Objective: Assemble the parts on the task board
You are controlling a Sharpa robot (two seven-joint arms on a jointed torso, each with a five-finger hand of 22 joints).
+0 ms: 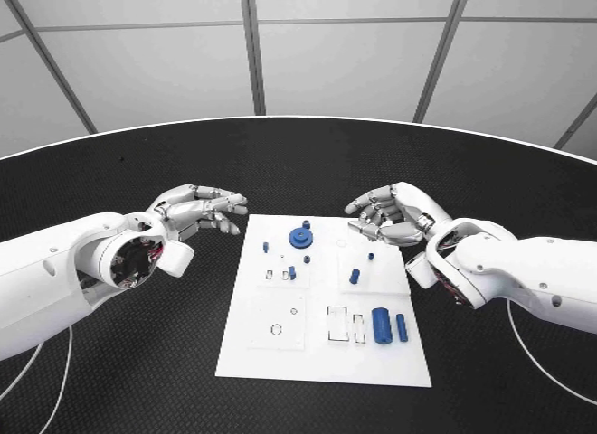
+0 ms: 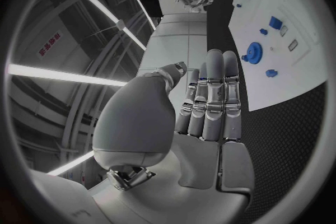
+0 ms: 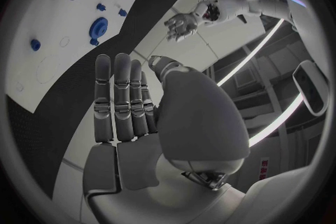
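The flat white rectangular task board (image 1: 324, 357) lay in the middle of the round black table (image 1: 142, 380), between the two arms. Little of the assembly looked done. A round blue gear-like disc (image 1: 300, 237) sat near the board's far end, with a small blue peg (image 1: 265, 246) beside it on the left. Further toward the middle, a short blue pin (image 1: 355, 276) lay on the board and a small blue piece (image 1: 292, 271) stood among the outlined slots. Near the right edge, two blue cylinders (image 1: 381, 324) lay side by side, loose as far as could be judged, next to rectangular recesses that seemed unfilled. A circular outline on the near left also appeared vacant. Whether the disc was already seated on its post could not be told.

The silver left hand (image 1: 198, 210) hovered over the table just off the board's far left corner, holding nothing; its fingers were curled over in the head view and lay straight, side by side, in its wrist view (image 2: 210, 106). The silver right hand (image 1: 389, 215) hung over the board's far right corner, likewise holding nothing, its fingers bent downward from above and extended together in its wrist view (image 3: 126, 101). By this showing, most of the parts remained to be picked up and fitted.
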